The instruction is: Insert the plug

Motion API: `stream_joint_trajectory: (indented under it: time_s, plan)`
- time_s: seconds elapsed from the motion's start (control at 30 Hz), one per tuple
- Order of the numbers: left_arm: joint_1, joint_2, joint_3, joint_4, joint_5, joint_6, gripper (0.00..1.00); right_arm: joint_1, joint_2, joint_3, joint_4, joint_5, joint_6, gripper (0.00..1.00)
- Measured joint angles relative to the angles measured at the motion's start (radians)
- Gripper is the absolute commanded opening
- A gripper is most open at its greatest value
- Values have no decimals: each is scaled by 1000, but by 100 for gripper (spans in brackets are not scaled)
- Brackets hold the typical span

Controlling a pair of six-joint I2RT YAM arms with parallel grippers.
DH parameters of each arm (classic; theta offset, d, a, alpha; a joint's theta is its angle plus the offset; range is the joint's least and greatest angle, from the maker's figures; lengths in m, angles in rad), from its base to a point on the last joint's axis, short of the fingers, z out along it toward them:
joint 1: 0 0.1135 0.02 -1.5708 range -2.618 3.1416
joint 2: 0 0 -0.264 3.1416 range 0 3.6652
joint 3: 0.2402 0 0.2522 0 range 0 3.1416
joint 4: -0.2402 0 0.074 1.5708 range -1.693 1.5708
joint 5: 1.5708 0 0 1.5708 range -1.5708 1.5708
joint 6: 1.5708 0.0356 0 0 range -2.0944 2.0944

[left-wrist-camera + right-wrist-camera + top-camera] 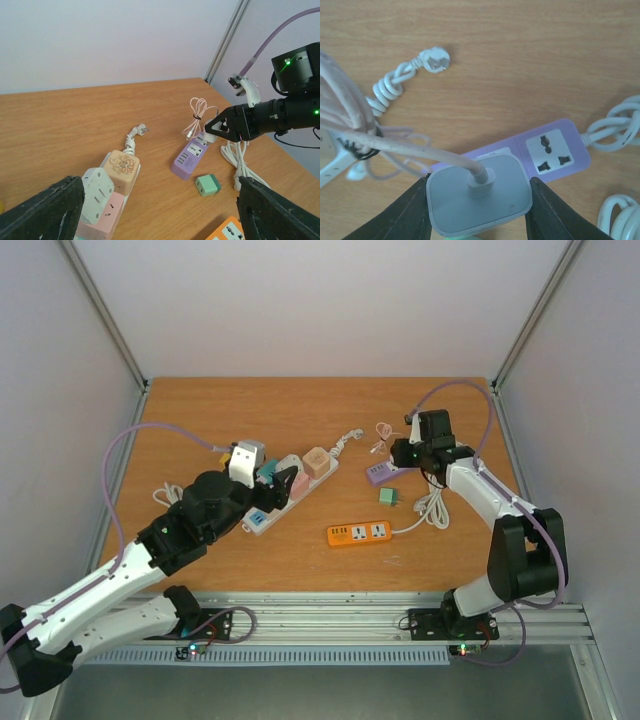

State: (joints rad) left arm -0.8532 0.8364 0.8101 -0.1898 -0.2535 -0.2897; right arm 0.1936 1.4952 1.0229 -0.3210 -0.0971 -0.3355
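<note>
Right-hand jaws of mine are closed partway on the white charger plug (477,192), one finger on each flat side, so my right gripper (479,212) has it firmly pinched. Its pale cable (385,145) leaves the plug's top and runs off in a bundled coil. I hold the plug directly above the purple power strip (555,150), over the end away from its uncovered universal socket. The plug does not touch the strip.

My left gripper (160,217) is well apart from the purple power strip, its jaws spread wide with nothing between them, above a white extension strip (262,520) carrying a beige cube adapter (122,167). A green adapter (207,185) lies just beside the purple power strip, and an orange power strip (358,533) lies near it, towards my bases.
</note>
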Motion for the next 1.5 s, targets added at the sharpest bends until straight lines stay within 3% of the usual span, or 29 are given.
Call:
stream_joint_trajectory:
  time_s: [0.4, 1.5]
  plan:
    - [0, -6, -6, -1, 26, -45, 84, -49, 108, -16, 18, -87, -24, 29]
    - [0, 54, -4, -24, 19, -74, 84, -59, 193, 16, 85, -45, -51, 31]
